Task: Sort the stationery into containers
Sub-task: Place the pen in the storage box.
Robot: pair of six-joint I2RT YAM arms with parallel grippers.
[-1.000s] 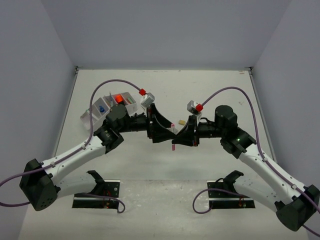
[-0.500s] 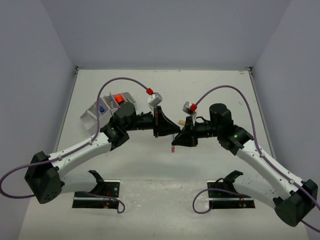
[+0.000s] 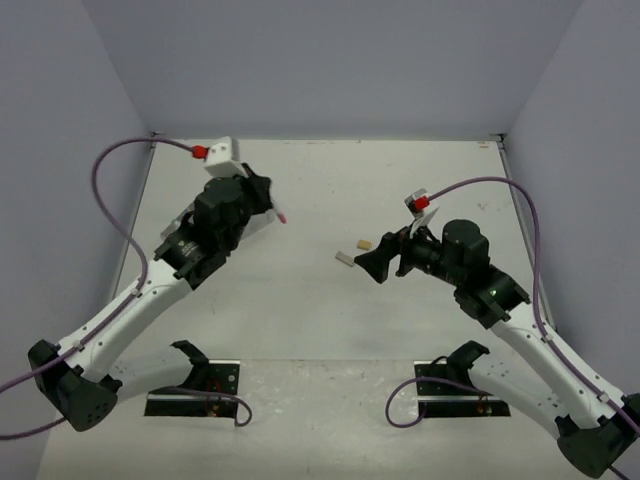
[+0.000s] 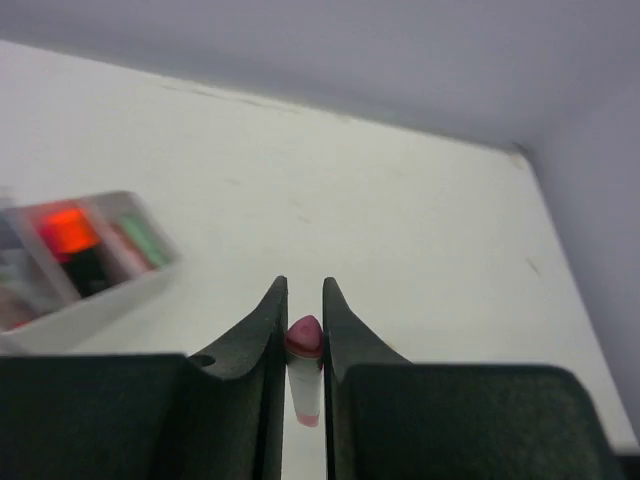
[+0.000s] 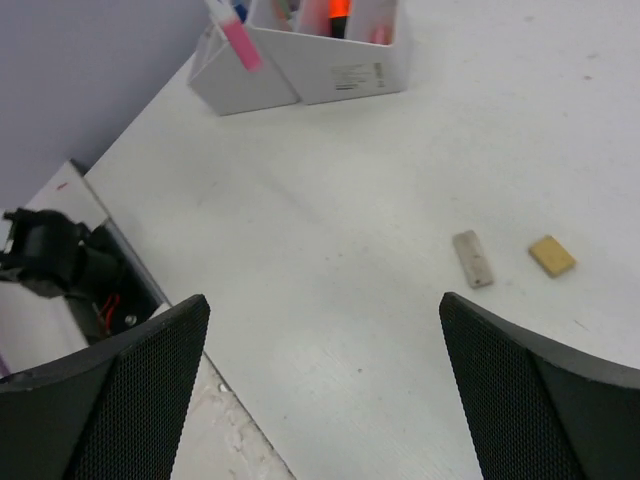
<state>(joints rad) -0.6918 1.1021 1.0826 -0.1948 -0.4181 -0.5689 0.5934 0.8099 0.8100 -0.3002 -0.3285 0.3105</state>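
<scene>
A pink-capped white marker (image 4: 303, 345) stands pinched between the jaws of my left gripper (image 4: 304, 285), which is shut on it. In the top view that gripper (image 3: 270, 205) hangs over the back left, the marker's pink tip (image 3: 283, 215) poking out. The white compartment containers (image 5: 330, 65) hold orange and green stationery (image 4: 70, 228); my left arm covers them from above. My right gripper (image 5: 325, 330) is open and empty, high over the table, just right of centre (image 3: 375, 262). A grey piece (image 5: 473, 258) and a beige piece (image 5: 551, 256) lie just ahead of it.
In the top view the grey piece (image 3: 344, 259) and beige piece (image 3: 365, 243) lie between the two grippers. Grey walls enclose the table on three sides. The arm mounts (image 3: 195, 385) sit at the near edge.
The marker passed from the right gripper to the left. The left jaws closed on it and swung back left toward the containers. The right jaws opened and drew back right.
</scene>
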